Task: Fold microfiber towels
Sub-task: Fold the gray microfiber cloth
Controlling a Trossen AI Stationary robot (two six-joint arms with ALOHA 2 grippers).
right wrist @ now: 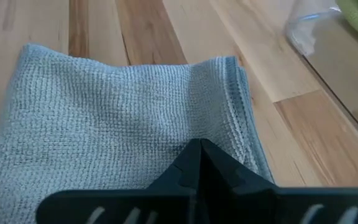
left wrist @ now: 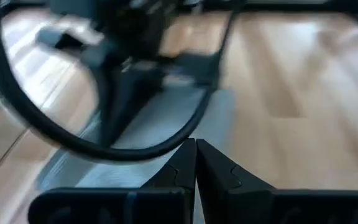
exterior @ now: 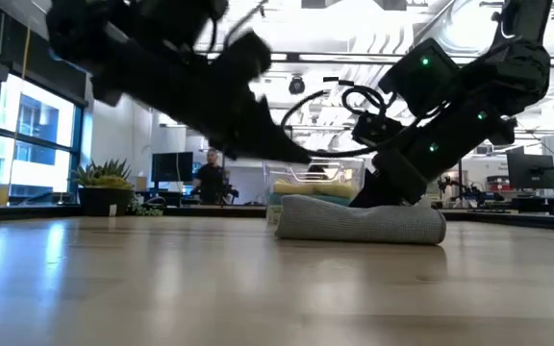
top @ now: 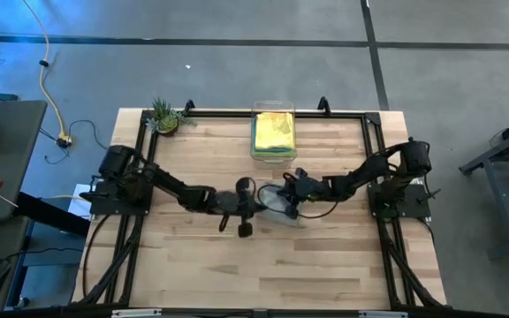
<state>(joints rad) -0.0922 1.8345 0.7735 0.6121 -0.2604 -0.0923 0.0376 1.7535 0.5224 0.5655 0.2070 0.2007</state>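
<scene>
A grey microfiber towel lies folded in several layers at the table's middle; it also shows in the low view and the right wrist view. My right gripper is shut, its tips down on the towel's top. My left gripper is shut and hovers just left of and above the towel's left end, touching nothing. Yellow, lime green and blue towels lie in the clear bin. My right gripper presses its shut fingertips on the folded grey towel's top layer, beside the hemmed edge. The fingers slant down from the table's right side. The towel lies flat on the table under them. Whether a layer is caught between the fingers does not show.
The clear plastic bin stands at the far middle of the table, just behind the towel. A small potted plant stands at the far left corner. Bare wood lies toward the near edge. A person shows far off in the room.
</scene>
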